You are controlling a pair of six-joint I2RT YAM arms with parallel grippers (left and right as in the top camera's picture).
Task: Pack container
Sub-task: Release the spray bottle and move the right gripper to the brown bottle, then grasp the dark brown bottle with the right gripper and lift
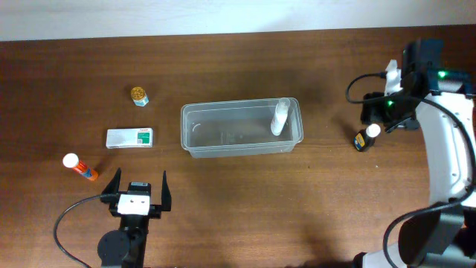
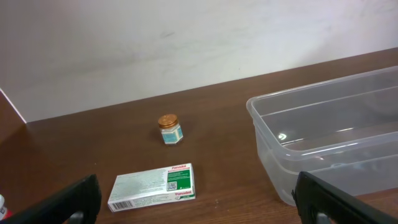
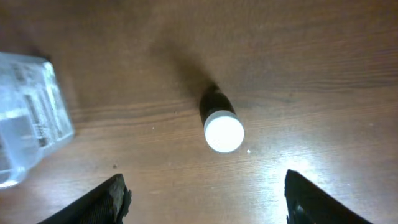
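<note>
Right hand [image 3: 208,202] open over upright white-capped bottle [image 3: 224,132] on bench [image 3: 311,62] — no contact. Left hand [image 1: 140,180] fully open, empty.

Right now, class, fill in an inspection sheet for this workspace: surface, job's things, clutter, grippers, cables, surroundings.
Surface: brown wooden table.
Job's things: clear container mid-table, with a white bottle inside at its right end.
Clutter: loose gold-lidded jar, white and green box and orange white-capped tube left of the container; dark white-capped bottle to its right.
Grippers: left gripper open, holding nothing; right gripper open over the dark bottle, not touching it.
Cables: black cables trail by both arms, apart from the items.
Surroundings: pale wall behind the table.
</note>
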